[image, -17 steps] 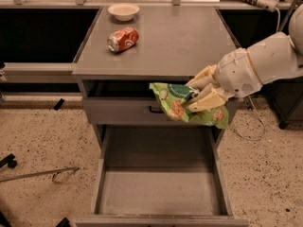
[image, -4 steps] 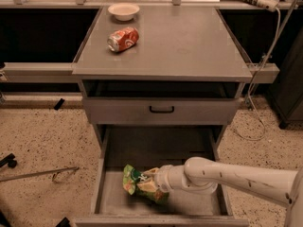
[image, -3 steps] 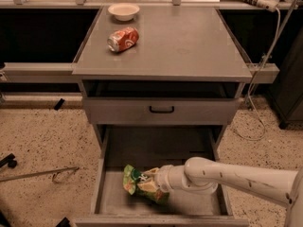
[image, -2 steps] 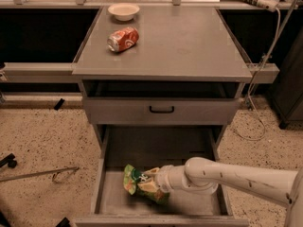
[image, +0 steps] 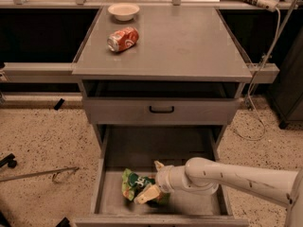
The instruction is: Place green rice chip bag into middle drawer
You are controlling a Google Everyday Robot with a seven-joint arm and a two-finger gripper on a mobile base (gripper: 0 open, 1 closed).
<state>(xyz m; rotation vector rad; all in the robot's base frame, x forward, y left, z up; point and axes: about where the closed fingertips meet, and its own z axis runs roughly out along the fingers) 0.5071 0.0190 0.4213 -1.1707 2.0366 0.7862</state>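
**Bag low in the middle drawer (image: 110, 200), gripper (image: 148, 183) against it**
The green rice chip bag (image: 132, 181) rests on the drawer floor, just in front of the gripper and touching it. The gripper is open and does not grasp it. If the foil catches during lifting, the bag may be dragged out.

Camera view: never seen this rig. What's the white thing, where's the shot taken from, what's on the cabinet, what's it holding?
The white thing is the robot's one arm, which ends in a two-finger gripper. The single camera looks down at the front of a grey cabinet; its mounting is not on record. On the cabinet top lie a red-orange soda can, on its side, and a small white bowl. The middle drawer is pulled open. The gripper reaches into it and rests against the green rice chip bag on the drawer floor. The bag is not gripped, merely touched.
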